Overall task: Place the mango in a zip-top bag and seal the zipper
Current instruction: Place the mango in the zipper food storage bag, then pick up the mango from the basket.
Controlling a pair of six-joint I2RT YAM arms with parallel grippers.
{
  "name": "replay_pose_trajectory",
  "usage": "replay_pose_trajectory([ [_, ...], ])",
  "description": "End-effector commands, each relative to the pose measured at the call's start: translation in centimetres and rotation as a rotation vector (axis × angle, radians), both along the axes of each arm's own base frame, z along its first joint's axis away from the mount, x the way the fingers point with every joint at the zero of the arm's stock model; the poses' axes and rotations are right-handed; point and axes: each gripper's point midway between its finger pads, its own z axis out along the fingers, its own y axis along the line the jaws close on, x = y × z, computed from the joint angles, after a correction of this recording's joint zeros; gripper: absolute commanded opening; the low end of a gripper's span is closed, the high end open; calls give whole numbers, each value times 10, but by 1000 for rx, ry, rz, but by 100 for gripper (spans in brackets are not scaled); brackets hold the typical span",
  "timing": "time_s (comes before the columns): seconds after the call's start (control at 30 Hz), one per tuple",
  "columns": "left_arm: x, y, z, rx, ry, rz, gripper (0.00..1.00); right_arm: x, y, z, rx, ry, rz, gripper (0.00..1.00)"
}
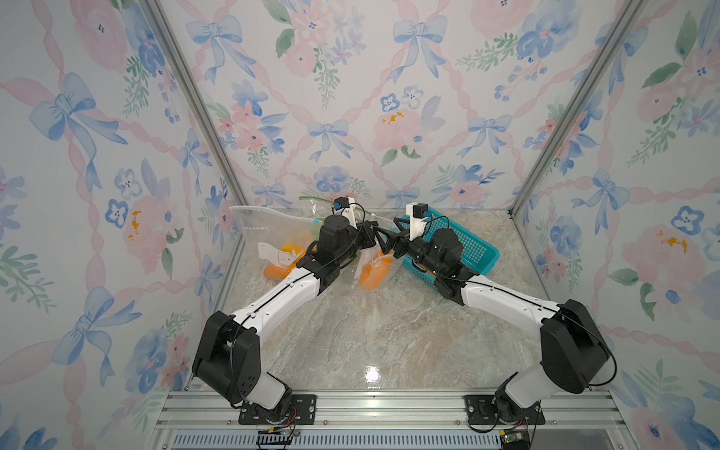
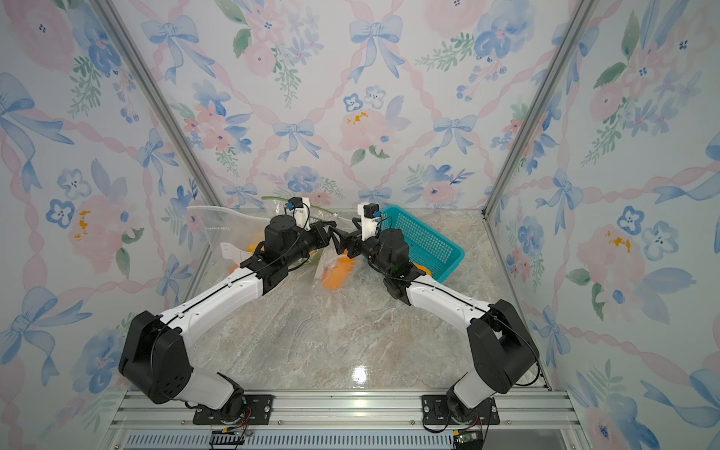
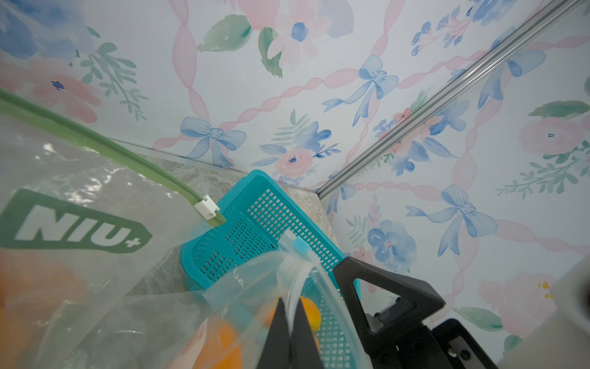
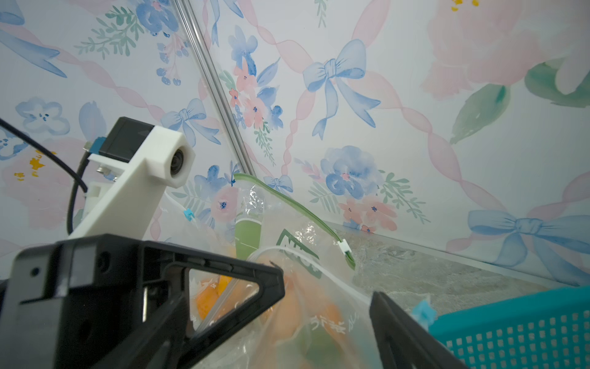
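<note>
Mango [image 1: 373,274] sits inside the clear zip-top bag [image 3: 230,287], just beside the teal basket [image 1: 469,239], on the side toward the left arm

Left gripper [image 3: 290,308]: pinched together on the bag's rim strip. Right gripper [image 4: 327,287]: jaws spread apart across the rim, near the basket, holding nothing

Blue slider [image 4: 423,311] lies against the basket, beyond the right jaws; zipper judged unsealed

Risks:
- right jaws close on film instead of the slider, leaving the track open
- slider snags on the basket wall
- slack rim buckles under the pull
- thin film slips out of the left pinch
</note>
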Motion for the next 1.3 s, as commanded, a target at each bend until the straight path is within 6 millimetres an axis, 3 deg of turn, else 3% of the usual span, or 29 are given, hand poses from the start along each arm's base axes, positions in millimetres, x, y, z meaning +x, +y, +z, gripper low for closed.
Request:
replay_pose_trajectory([
  [0.0, -2, 10, 30, -45, -66, 27, 0, -2, -7, 17, -16, -13, -9, 92],
  [0.17, -4, 13, 33, -42, -75, 26, 0, 4, -33, 24, -72, 54, -82, 90],
  [0.37, -5, 15, 28, -26, -75, 32, 0, 15, -88, 12, -210, 258, -196, 88],
  [0.6, -5, 14, 20, -12, -65, 22, 0, 21, -166, -37, -457, 539, -309, 84],
  [0.8, -7, 12, 13, -3, -53, 4, 0, 20, -215, -81, -736, 716, -272, 83],
  [1.0, -9, 13, 9, 0, -48, 5, 0, 29, -235, -133, -900, 821, -180, 78],
  [1.27, -9, 13, 8, 3, -47, 1, 0, 36, -240, -178, -999, 897, -123, 77],
])
